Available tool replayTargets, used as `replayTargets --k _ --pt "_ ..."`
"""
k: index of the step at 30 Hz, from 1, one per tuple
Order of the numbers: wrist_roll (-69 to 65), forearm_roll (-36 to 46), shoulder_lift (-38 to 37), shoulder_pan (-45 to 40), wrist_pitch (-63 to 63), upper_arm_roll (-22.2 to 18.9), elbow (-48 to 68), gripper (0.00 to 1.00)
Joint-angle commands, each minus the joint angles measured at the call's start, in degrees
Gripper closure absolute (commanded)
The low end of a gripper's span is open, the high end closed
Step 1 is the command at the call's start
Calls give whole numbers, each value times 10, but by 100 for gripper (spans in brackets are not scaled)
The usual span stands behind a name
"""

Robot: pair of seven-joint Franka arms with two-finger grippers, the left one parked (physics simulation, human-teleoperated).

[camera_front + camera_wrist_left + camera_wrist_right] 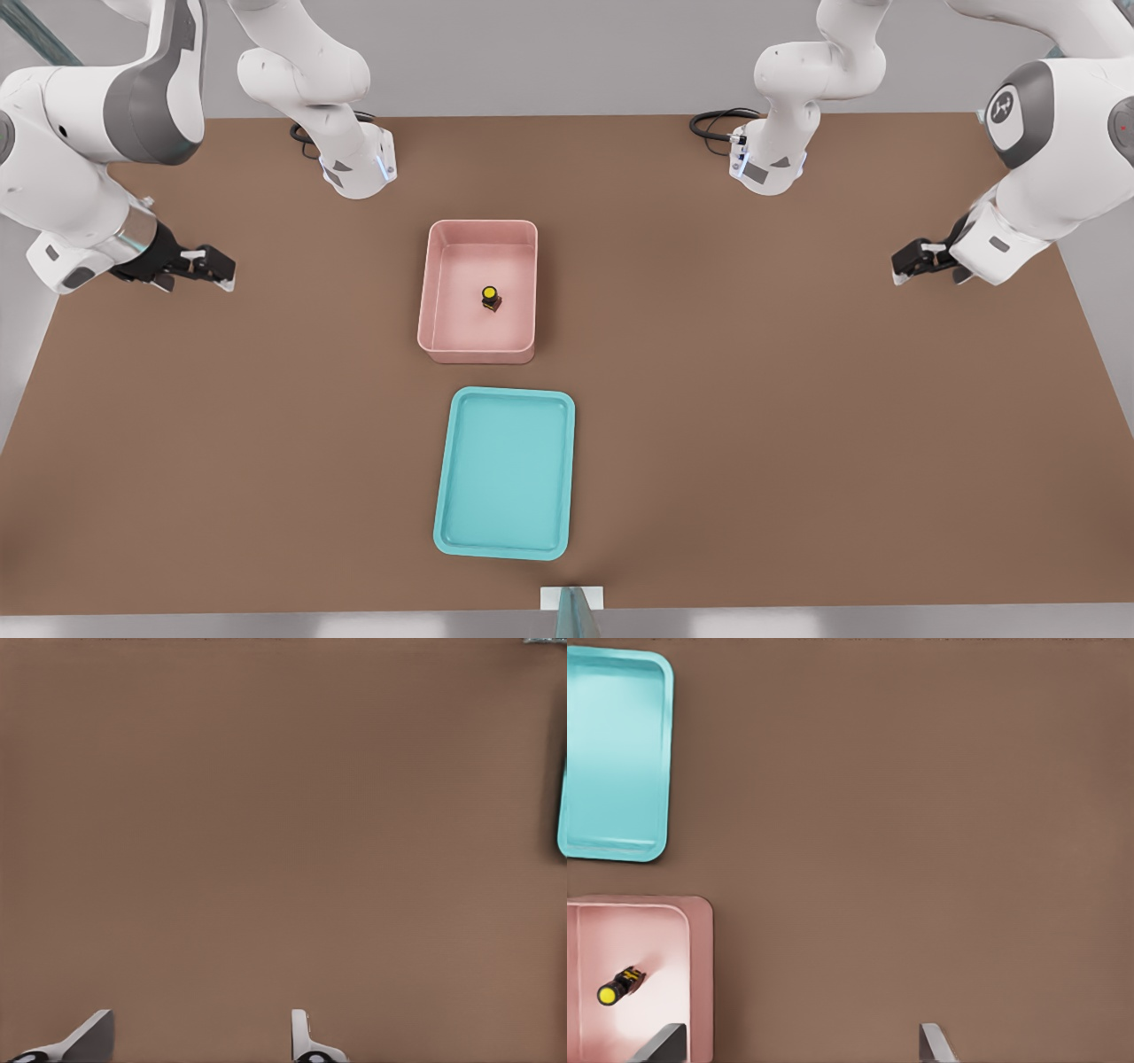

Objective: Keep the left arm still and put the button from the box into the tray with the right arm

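Observation:
The pink box (433, 292) stands mid-table with the button (490, 297) inside it, yellow cap on a black body. Nearer the table's front edge lies the teal tray (505, 474), with nothing in it. My gripper (221, 269) hovers far off at the front view's left, well apart from the box, open and holding nothing. In the right wrist view the button (618, 986) lies tilted in the box (700, 979), the tray (616, 753) is beyond it, and my open gripper (802, 1050) is over bare table.
Two arm bases (354, 168) (766, 164) with black cables stand at the table's back edge. The parked arm's gripper (921, 261) hangs at the front view's right. A small white block (571, 598) sits at the front edge.

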Motion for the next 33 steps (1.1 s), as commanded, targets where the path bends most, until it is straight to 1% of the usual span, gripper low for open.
replayTargets --k 1,7,8,9,10,11,13,14,15,16,17,18,20,22,23,25,28,29,31,33 --pt "-78 4 60 64 -49 -20 38 0" --pt "-78 3 63 69 -51 -19 39 0" --pt "-73 3 85 92 -54 13 41 0" --pt "83 4 108 133 -50 55 42 0" --pt "207 30 132 156 -35 89 46 0" --pt "311 51 150 187 -4 96 46 0" --pt "485 47 178 274 62 96 29 0" --pt "560 46 172 289 147 98 -37 0" --pt "605 36 158 289 213 109 -89 0" --pt "632 34 141 281 300 109 -165 0" --pt "659 34 137 278 353 109 -201 0" --pt "667 35 136 270 382 109 -224 0" --pt "726 35 143 267 447 109 -260 0" --pt "671 35 156 270 411 109 -255 0" --pt "675 29 152 276 411 108 -262 0" --pt "725 -20 144 281 425 109 -288 0" --pt "735 -34 136 285 444 110 -333 0" --pt "746 -56 132 285 457 113 -347 0" --pt "773 -59 143 294 518 118 -373 0" --pt "773 -65 158 294 548 118 -383 0"
